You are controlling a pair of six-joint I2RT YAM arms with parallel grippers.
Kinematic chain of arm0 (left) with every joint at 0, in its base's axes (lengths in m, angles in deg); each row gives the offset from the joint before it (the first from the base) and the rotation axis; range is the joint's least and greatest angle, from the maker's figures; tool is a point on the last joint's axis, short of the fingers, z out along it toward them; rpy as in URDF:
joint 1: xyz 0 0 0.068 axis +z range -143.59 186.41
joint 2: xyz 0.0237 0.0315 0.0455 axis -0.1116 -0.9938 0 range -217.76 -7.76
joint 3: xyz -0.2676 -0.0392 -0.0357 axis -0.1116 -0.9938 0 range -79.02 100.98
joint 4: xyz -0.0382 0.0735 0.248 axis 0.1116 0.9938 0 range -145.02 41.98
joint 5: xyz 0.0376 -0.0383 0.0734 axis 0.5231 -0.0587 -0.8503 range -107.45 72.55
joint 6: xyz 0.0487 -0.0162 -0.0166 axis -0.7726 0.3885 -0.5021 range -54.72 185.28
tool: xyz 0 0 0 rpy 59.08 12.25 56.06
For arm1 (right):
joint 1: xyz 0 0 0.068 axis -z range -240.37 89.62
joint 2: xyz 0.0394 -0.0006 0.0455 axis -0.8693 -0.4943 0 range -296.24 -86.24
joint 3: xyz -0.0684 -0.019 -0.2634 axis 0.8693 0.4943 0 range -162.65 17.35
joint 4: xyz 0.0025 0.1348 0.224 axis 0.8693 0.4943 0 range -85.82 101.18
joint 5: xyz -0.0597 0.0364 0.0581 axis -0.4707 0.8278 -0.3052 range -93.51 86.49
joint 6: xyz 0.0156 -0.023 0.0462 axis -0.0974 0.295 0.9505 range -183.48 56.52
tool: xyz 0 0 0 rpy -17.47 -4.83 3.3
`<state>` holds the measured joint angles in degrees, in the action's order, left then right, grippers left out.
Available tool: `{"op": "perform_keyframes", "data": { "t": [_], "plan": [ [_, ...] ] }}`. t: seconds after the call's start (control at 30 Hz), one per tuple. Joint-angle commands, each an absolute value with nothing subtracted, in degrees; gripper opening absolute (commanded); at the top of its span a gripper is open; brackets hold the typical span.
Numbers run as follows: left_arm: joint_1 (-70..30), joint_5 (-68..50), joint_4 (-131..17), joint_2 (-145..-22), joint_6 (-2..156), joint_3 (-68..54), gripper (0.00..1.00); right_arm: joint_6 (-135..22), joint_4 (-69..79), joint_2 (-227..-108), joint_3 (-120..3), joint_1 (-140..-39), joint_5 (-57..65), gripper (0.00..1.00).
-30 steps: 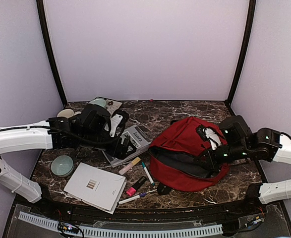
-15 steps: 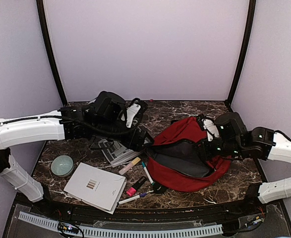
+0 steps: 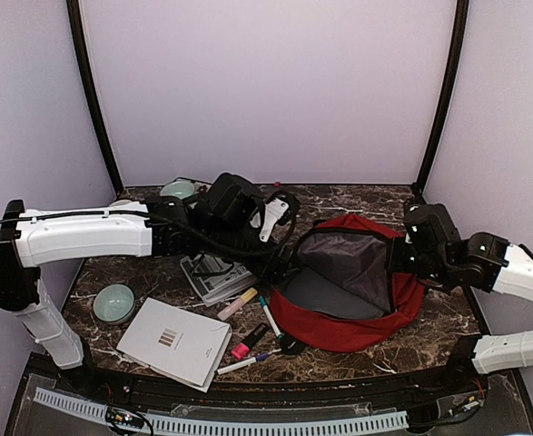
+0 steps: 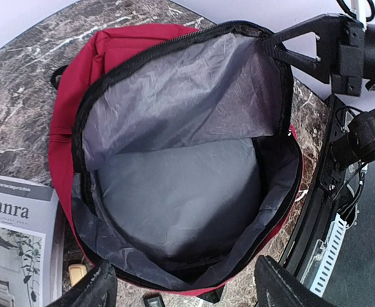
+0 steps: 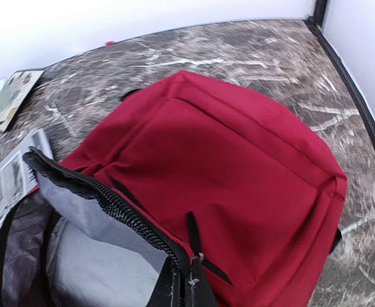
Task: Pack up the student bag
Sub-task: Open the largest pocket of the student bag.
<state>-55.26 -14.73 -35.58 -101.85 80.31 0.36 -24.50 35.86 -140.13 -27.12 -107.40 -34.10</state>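
Pale lilac walls (image 3: 266,91) enclose a dark marbled desk (image 3: 339,202). The student bag (image 3: 348,313) lies on the desk's right half, long axis slanting from front centre toward the right edge, grey-lined mouth gaping upward. The right gripper (image 5: 186,288) pinches its zip rim, holding it raised. The left gripper (image 4: 187,286) hangs spread above the opening.

A robot lab booth: plain pale walls (image 3: 266,91) close in three sides of a marble-patterned table (image 3: 357,204). Black posts (image 3: 92,100) stand in the back corners, two white robot arms (image 3: 84,238) reach in, and a slotted cable duct (image 3: 248,423) lines the front.
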Motion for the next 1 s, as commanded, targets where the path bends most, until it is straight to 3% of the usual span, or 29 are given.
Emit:
{"op": "perform_keyframes", "data": {
  "t": [0.0,0.27,0.57,0.97],
  "plan": [
    [-57.02,-14.15,-32.99,-105.78,79.37,2.16,0.75,-16.38,33.0,-136.83,-21.38,-104.82,-35.55,0.0],
    [-59.06,-11.02,-33.63,-113.93,79.62,1.35,0.69,-14.79,27.95,-130.93,-13.67,-103.26,-34.73,0.0],
    [-59.05,-10.1,-37.22,-123.36,73.32,5.53,0.67,-18.26,27.78,-134.31,-16.27,-101.18,-32.73,0.0],
    [-59.27,-21.99,-38.67,-126.07,68.86,7.94,0.64,-17.36,31.33,-133.26,-19.19,-100.81,-33.6,0.0]
  ]
}}
